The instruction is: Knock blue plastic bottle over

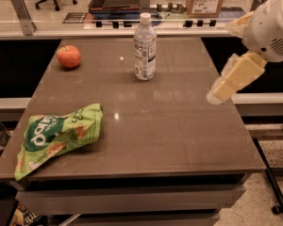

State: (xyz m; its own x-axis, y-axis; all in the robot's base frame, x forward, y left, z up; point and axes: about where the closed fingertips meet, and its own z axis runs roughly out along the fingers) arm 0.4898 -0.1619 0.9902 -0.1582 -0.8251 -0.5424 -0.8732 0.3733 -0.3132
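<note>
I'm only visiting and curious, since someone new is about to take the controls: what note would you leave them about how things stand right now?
The gripper hangs over the right edge of the table, well right of the blue plastic bottle, touching nothing.
The bottle is upright at the table's back middle, cap on.
Done: nothing yet; it stands.
Left: reach across and tip it over. The apple at back left and the green snack bag at front left lie out of the way.
</note>
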